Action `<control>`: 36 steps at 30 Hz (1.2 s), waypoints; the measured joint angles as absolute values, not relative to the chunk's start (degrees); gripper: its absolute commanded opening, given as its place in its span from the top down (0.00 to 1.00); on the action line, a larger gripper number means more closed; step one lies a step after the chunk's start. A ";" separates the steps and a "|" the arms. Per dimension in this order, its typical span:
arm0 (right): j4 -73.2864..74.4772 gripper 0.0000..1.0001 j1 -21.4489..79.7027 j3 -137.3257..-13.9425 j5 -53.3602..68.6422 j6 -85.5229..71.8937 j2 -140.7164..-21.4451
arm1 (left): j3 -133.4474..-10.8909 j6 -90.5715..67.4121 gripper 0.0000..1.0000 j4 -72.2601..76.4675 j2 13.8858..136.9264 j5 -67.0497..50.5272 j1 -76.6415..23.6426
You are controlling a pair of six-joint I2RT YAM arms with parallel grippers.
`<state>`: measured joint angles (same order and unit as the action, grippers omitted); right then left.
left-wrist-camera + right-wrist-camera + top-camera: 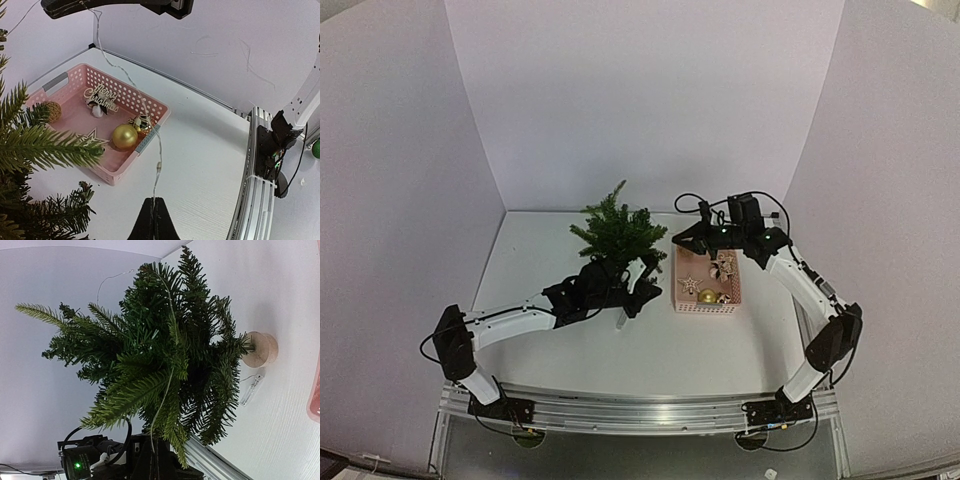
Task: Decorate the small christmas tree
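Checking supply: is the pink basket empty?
Not empty: pink basket holds a gold ball, a Merry Christmas sign and other ornaments.

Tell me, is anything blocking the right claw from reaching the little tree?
Nothing visible does. The right gripper faces the tree across open air. Only the thin light wire pinched in its shut fingers runs over to the branches, and that is too slight to block it.

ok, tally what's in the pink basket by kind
Ball ornaments: 2 (gold ball, brown glitter ball)
Merry Christmas sign: 1
Star: 1
Small pieces, kind unclear: 2
Total: 6
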<state>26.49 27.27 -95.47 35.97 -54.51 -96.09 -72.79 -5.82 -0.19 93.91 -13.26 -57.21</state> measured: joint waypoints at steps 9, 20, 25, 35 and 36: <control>26.37 0.74 27.27 -94.70 35.76 -54.14 -96.01 | -77.89 -2.32 1.00 -9.31 88.41 -12.16 -56.07; 26.13 0.48 27.27 -95.38 35.66 -53.88 -96.10 | -82.90 5.93 1.00 -21.49 81.80 -10.00 -49.16; 26.13 0.46 27.27 -96.19 35.62 -53.76 -96.41 | -83.26 13.13 1.00 -26.92 80.81 -8.98 -46.04; 26.15 0.41 27.27 -96.44 35.89 -53.13 -97.32 | -83.07 37.38 1.00 -25.93 78.55 -7.63 -41.97; 26.15 0.41 27.27 -96.44 35.94 -53.03 -97.39 | -83.07 38.21 1.00 -25.97 78.56 -7.79 -41.69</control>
